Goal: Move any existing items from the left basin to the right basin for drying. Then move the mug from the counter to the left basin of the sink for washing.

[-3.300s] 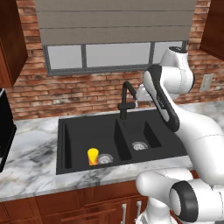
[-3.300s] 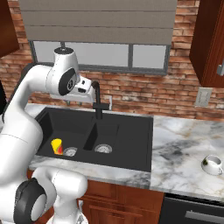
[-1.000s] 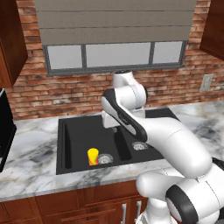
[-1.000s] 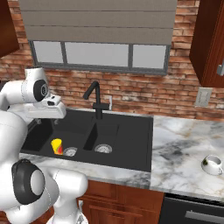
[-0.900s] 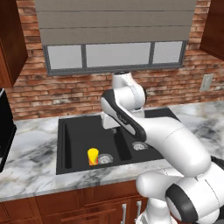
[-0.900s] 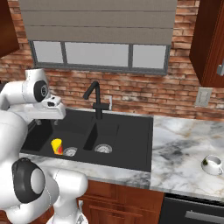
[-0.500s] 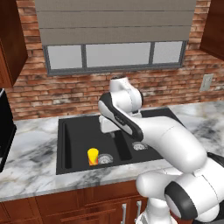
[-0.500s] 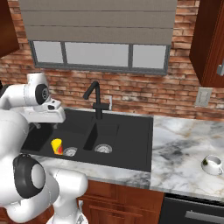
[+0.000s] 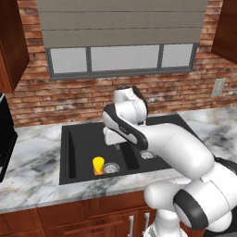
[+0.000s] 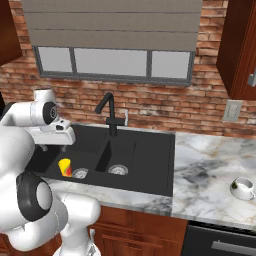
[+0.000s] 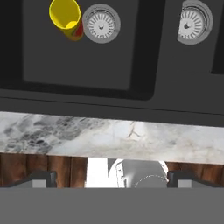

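A small yellow cup [image 9: 98,165] with an orange-red lower part stands in the left basin [image 9: 83,148] of the black sink, beside its silver drain [image 9: 111,167]. The right base view has the cup [image 10: 65,166] too. My gripper [image 9: 114,144] hangs over the left basin, above and just right of the cup, open and holding nothing. In the hand view the cup [image 11: 65,17] is at the top left and my gripper [image 11: 111,179] has its dark tips far apart. The right basin [image 10: 120,155] holds only its drain [image 10: 117,170]. A white mug [image 10: 242,187] sits on the marble counter [image 10: 210,180] at the far right.
The black gooseneck faucet [image 10: 110,112] rises behind the divider between the basins. A dark appliance [image 9: 4,139] stands on the counter's left end. Brick wall and a window run behind the sink. Wooden cabinets [image 9: 92,213] lie below the counter.
The hand has come down and slightly left over the left basin, closer to the cup. The cup and mug have not moved. The jaws stay open.
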Controlling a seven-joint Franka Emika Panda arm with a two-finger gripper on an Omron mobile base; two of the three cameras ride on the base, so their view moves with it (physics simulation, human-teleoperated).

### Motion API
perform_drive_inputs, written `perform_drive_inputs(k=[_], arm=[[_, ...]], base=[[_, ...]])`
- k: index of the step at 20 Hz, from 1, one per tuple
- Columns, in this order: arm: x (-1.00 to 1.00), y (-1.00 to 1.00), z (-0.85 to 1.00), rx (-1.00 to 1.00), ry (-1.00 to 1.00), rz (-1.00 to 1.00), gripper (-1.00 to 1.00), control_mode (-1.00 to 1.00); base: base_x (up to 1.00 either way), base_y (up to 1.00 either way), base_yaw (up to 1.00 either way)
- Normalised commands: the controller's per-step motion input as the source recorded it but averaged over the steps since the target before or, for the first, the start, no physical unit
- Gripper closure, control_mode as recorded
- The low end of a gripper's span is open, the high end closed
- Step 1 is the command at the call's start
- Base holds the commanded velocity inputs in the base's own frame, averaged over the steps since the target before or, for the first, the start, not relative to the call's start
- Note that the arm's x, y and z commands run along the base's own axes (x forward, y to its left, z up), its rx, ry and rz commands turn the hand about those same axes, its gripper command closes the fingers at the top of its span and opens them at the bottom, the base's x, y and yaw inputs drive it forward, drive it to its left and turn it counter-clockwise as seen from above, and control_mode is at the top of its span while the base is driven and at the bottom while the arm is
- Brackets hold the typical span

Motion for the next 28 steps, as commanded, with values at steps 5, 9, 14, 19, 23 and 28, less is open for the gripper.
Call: perform_drive_inputs(k=[5,9,14,19,23,28], arm=[[0.20,0.12,-0.21,0.00,0.01,0.00,-1.00,-1.00],[0.26,0.13,-0.19,0.00,0.01,-0.01,-1.00,-1.00],[0.24,0.06,-0.20,0.00,0.03,-0.01,-1.00,-1.00],[0.26,0.05,-0.22,0.00,0.02,0.00,-1.00,-1.00],[0.25,0.01,-0.24,0.00,0.02,0.00,-1.00,-1.00],[0.21,0.02,-0.25,0.00,0.01,0.00,-1.00,-1.00]], base=[[0.00,0.00,0.00],[0.00,0.00,0.00],[0.00,0.00,0.00],[0.00,0.00,0.00],[0.00,0.00,0.00],[0.00,0.00,0.00]])
